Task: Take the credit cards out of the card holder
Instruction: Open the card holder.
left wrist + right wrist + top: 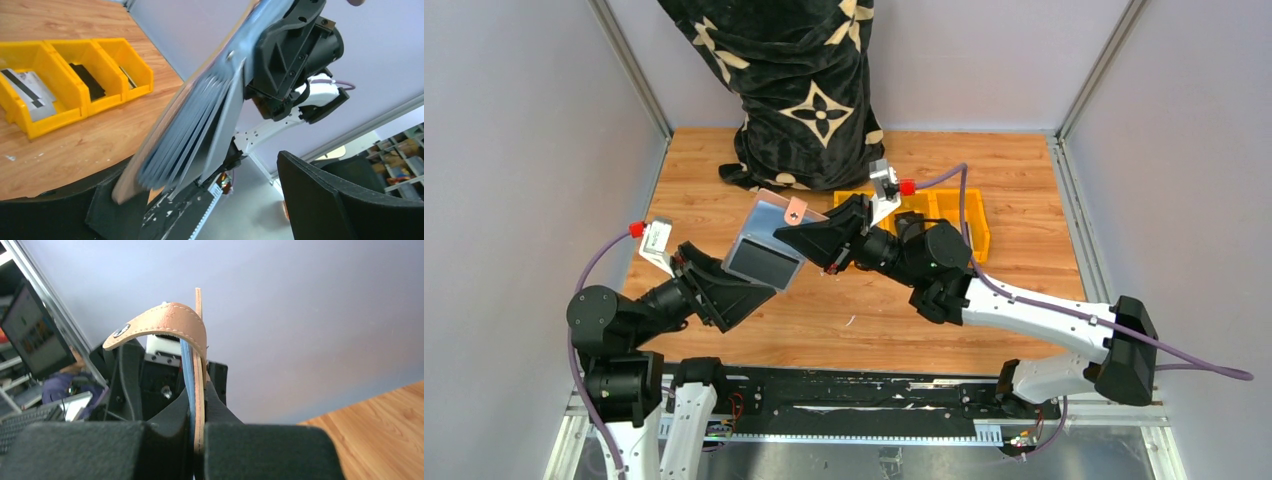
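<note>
The card holder [769,235] hangs in the air above the table's middle, folded open, with its grey inner face up and its tan strap [165,320] curling over. My right gripper [812,240] is shut on one end of it; the tan leather and the edge [187,385] of its bluish plastic sleeves are pinched between the pads [199,440]. My left gripper [200,212] stands wide open around the holder's lower end, where blurred grey leaves [195,130] fan out between its fingers [340,200]. A card, grey with a black stripe [27,87], lies in the yellow bin.
The yellow three-compartment bin [977,235] stands at the back right of the wooden table, partly behind my right arm, with dark flat items in its other compartments [87,80]. A black patterned blanket hangs at the table's far edge.
</note>
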`<action>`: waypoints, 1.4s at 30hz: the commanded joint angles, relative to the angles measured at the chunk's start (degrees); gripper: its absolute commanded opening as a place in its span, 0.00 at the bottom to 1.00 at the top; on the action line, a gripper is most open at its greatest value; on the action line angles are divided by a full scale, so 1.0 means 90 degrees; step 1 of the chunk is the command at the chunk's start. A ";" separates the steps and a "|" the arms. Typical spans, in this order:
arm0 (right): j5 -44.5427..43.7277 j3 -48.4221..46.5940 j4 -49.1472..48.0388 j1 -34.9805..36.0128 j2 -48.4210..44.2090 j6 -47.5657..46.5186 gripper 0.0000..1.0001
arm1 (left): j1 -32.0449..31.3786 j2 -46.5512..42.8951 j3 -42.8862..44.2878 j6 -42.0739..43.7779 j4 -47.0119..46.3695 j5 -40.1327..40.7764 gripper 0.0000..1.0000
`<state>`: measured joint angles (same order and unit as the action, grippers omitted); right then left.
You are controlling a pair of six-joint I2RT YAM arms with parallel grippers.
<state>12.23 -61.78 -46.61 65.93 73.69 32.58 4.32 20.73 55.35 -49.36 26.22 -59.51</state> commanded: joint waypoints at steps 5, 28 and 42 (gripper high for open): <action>-0.1220 0.0397 -0.2411 0.0406 0.0079 -0.0020 0.00 | -0.0004 0.0109 -0.0344 -0.0854 -0.0904 0.0074 0.59; 0.2054 -0.1599 0.3766 -0.0776 0.0194 -0.1318 0.27 | -0.0001 0.0755 0.1137 0.3162 0.1985 0.0724 0.08; 0.2433 -0.2018 0.4184 -0.0841 0.0444 -0.0966 0.00 | -0.0001 0.0579 0.1155 0.3351 0.2075 0.0798 0.54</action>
<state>31.99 -82.21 -6.59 58.78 78.00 19.18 4.32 27.27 65.89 -18.17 49.43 -53.19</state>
